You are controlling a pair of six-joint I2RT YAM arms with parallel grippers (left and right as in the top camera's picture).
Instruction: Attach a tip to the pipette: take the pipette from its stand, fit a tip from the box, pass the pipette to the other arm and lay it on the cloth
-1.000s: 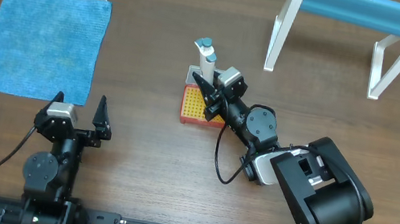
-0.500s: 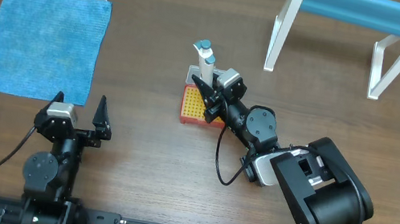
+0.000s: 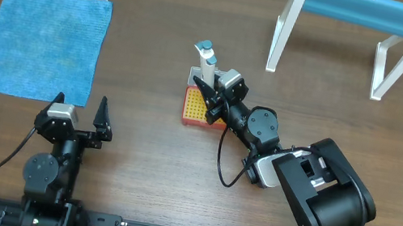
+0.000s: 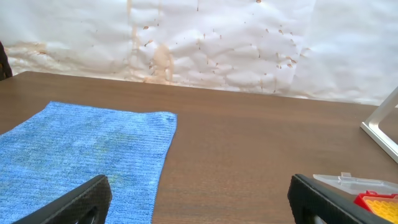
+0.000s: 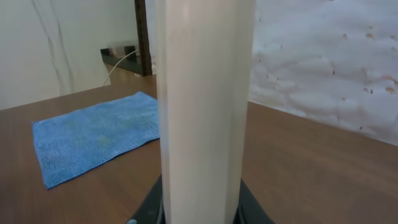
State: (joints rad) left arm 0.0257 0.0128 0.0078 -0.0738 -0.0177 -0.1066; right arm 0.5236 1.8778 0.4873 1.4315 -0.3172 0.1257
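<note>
The white pipette [image 3: 207, 61] with a teal top stands upright over the orange tip box [image 3: 195, 109], held by my right gripper [image 3: 211, 89], which is shut on its body. Its pale barrel [image 5: 205, 106] rises close in front of the right wrist camera, and its lower end is hidden. The blue cloth [image 3: 42, 44] lies flat at the far left, also seen as the cloth [image 4: 81, 155] and the cloth [image 5: 93, 134]. My left gripper [image 3: 80, 101] is open near the front edge, just below the cloth, with nothing between its fingers [image 4: 68, 205].
The blue and white pipette stand [image 3: 366, 11] is at the back right; one of its white legs [image 4: 380, 130] edges into the left wrist view. The tip box [image 4: 376, 202] has a clear lid folded open behind it. Bare wooden tabletop lies between cloth and box.
</note>
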